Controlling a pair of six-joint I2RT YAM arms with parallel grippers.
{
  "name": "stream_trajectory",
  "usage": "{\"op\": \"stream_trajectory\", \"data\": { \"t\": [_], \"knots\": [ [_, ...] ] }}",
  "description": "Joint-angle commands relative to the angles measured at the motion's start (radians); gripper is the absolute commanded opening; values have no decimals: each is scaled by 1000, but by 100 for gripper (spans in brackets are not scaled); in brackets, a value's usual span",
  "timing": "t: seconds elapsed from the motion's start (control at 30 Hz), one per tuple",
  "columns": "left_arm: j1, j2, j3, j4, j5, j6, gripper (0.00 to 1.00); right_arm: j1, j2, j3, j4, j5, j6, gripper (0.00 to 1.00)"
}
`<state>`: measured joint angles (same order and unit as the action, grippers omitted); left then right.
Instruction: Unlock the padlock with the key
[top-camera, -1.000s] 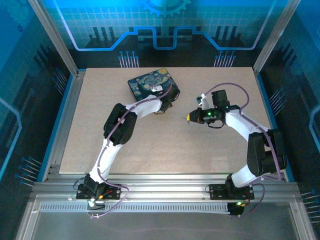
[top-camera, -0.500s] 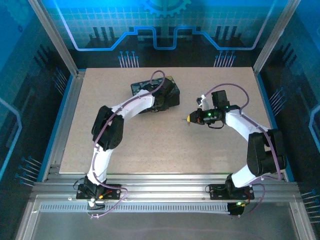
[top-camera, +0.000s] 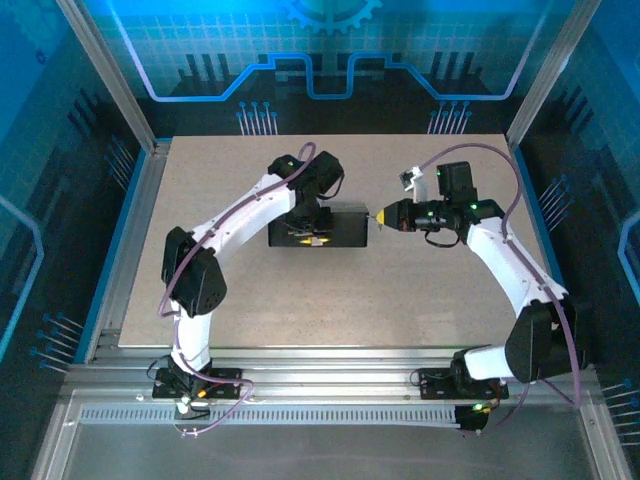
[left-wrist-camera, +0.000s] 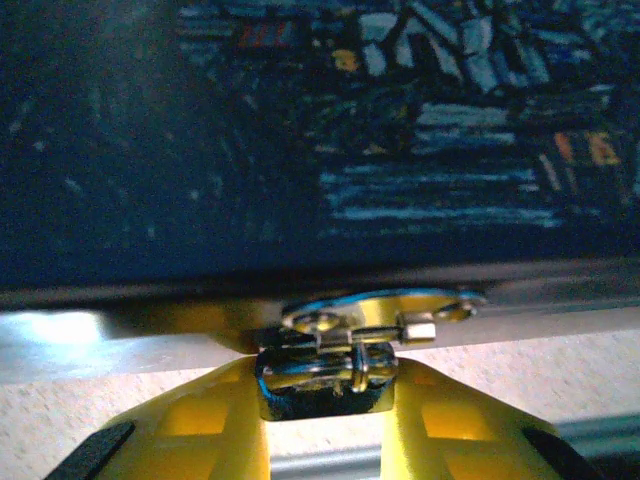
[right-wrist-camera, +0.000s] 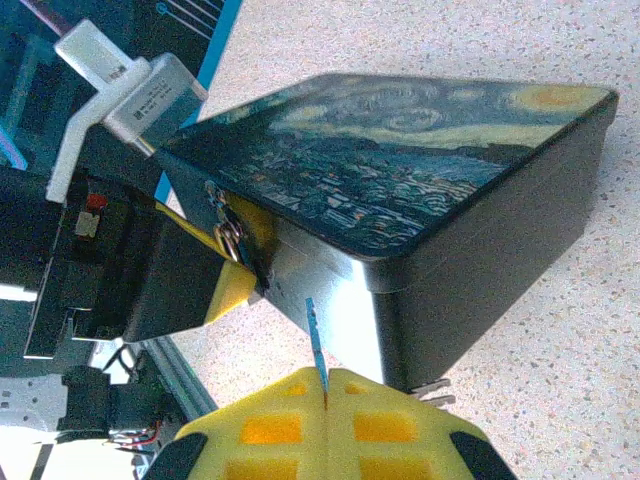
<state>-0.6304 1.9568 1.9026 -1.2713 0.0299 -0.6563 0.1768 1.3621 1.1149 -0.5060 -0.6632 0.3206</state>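
left gripper (left-wrist-camera: 325, 405) clamps small padlock (left-wrist-camera: 322, 372) at box (right-wrist-camera: 500, 235) hasp (left-wrist-camera: 380, 308). right gripper (right-wrist-camera: 325, 388) pinches thin key (right-wrist-camera: 314, 330), tip near box corner. lid (right-wrist-camera: 400, 165): swirly blue-yellow painting, lettering unreadable.

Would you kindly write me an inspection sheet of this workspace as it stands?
Surface: beige speckled tabletop, flat.
Job's things: padlock hanging on the hasp of the painted-lid box; key pointing at the box's front wall, apart from the padlock.
Clutter: nothing seen.
Grippers: left pincer closed on the padlock; right pincer pinching the key.
Cables: purple cables looped along both arms.
Surroundings: aluminium frame, blue-lit panels.
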Motion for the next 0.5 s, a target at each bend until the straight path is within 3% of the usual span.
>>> {"op": "stream_trajectory", "data": {
  "t": [0.0, 0.27, 0.47],
  "knots": [
    [0, -75, -1, -44, 150, -106, 8, 12, -59, 25, -73, -29, -24, 0],
    [-2, -36, 138, -149, 171, -167, 12, 12, -130, 39, -104, -16, -31, 0],
    [-2, -21, 163, -143, 218, -211, 26, 12, -142, 57, -119, -15, -35, 0]
  ]
}}
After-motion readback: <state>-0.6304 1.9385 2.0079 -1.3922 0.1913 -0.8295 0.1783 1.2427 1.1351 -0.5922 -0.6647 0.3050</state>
